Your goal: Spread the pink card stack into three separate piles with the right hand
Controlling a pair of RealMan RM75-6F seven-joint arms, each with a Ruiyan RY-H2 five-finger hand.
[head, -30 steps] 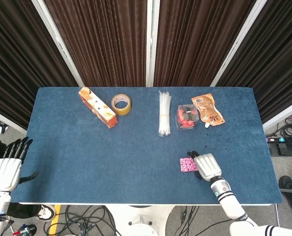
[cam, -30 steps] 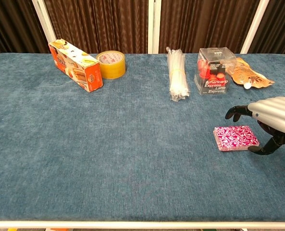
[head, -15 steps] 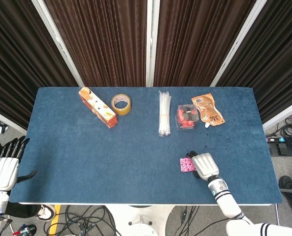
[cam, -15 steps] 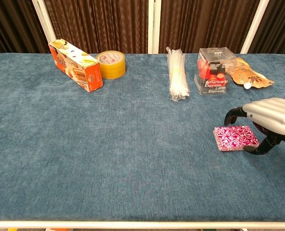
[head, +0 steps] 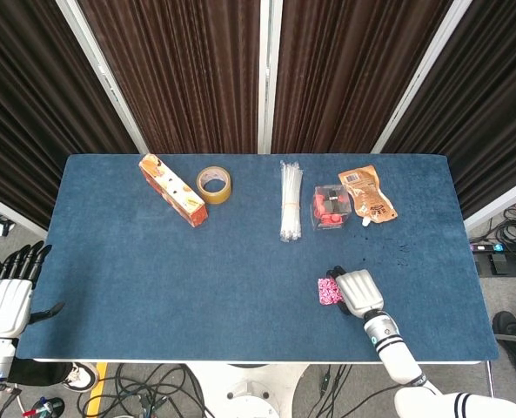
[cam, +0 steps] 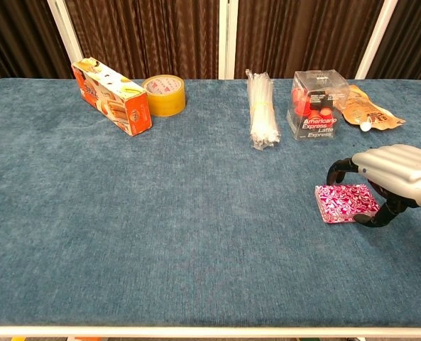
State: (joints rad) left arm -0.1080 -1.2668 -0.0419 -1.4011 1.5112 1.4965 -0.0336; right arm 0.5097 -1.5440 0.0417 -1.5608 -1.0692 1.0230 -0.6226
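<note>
Near right of the table, head view:
Right hand: lies over the right half of the cards; dark fingers curl toward the far edge of the stack. From above I cannot tell whether it has hold of them.
Left hand: off the near left corner, fingers straight and apart, holding nothing.
Risk: the hand hides part of the stack, so a lift may take far more or fewer cards than a third; piles would come out uneven.
Count: one card stack, one box, one tape roll, one bundle of white ties, one clear tub of red capsules, one orange pouch, two hands.

Near right again, chest view:
Right hand: arched above the stack, one finger hooked past the far edge, thumb bent at the near right corner. It brackets the cards; whether it touches them I cannot tell. Nothing is lifted.
Cards: one pink patterned stack, flat on the cloth, near of the tub and well apart from it.
Risk: a squeeze on so thin a stack may drag it whole across the cloth or fan it sideways; a loose pinch may drop cards in a scatter.
Count: no piles made yet; one stack, one box, one tape roll, one tie bundle, one tub, one pouch, one hand.
</note>
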